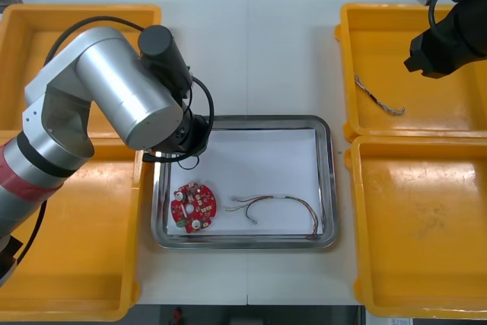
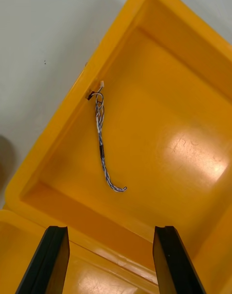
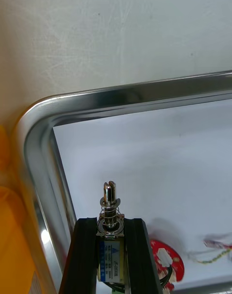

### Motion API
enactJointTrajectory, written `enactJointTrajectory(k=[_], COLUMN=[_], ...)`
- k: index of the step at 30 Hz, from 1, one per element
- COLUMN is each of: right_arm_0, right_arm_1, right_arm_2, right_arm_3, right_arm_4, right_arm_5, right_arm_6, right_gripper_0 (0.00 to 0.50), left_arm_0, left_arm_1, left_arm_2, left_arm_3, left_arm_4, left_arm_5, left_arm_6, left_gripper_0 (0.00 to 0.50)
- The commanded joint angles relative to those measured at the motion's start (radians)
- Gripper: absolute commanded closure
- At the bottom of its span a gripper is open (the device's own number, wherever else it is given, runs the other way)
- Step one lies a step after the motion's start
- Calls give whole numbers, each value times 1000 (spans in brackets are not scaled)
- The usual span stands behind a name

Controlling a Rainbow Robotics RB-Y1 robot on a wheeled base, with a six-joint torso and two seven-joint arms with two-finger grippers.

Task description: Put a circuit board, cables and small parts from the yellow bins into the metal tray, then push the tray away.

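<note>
While the left gripper (image 3: 110,224) hung over the tray's (image 1: 329,180) far left corner, its fingers were clamped on a part (image 3: 110,202), whose slotted pin and spring stuck out past the fingertips. Inside, on the white floor, the board (image 1: 194,205) lay flat in the near left corner. The red-yellow cable (image 1: 278,205) curved along the near edge toward the right corner, apart from the board. Over the bin (image 1: 456,119) at the table's (image 1: 251,36) far right corner, the right gripper (image 2: 110,231) hovered with its fingers spread wide and nothing between them. On that bin's floor lay the blue-white cable (image 1: 378,99), its plug end against the wall nearest the tray, the rest trailing toward the bin's middle. Three more bins (image 1: 68,264) stood at the table's other corners.
</note>
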Motion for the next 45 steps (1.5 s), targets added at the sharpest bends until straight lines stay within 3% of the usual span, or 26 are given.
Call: enactJointTrajectory(k=[1,6,13,15,17,18,19,21,26,34,39,45], right_arm_0=[0,0,-3,-7,-23,-30,-40,-64,-92,-110,-110,-96], right_arm_1=[-35,-38,-45,-45,-45,-45,-45,-43,-38,-3,20,46], right_arm_2=[-30,-30,-29,-26,-19,-12,-3,30,94,131,129,132], right_arm_3=[30,99,202,233,271,286,303,338,400,547,575,578], right_arm_4=[6,6,15,14,18,20,22,34,64,57,58,66], right_arm_5=[2,2,-57,-93,-114,-123,-128,-143,-208,-338,-358,-373], right_arm_6=[-21,32,249,292,333,348,356,358,362,368,372,365], right_gripper_0=[0,0,0,0,0,0,0,0,0,0,0,0], left_arm_0=[4,4,4,4,4,4,4,4,4,4,3,-23], left_arm_1=[-27,-29,-33,-33,-33,-33,-33,-33,-33,-33,-27,-7], left_arm_2=[-52,-77,-101,-100,-101,-101,-100,-101,-89,4,93,264], left_arm_3=[39,83,131,131,131,131,131,126,94,-35,-114,-137], left_arm_4=[-41,-50,-70,-70,-70,-70,-70,-70,-75,-27,2,73], left_arm_5=[-50,-90,-143,-143,-145,-145,-145,-143,-126,2,82,171], left_arm_6=[-5,-3,2,3,5,5,3,6,12,12,-11,-138], left_gripper_0=[499,500,495,412,191,118,60,9,0,0,0,0])
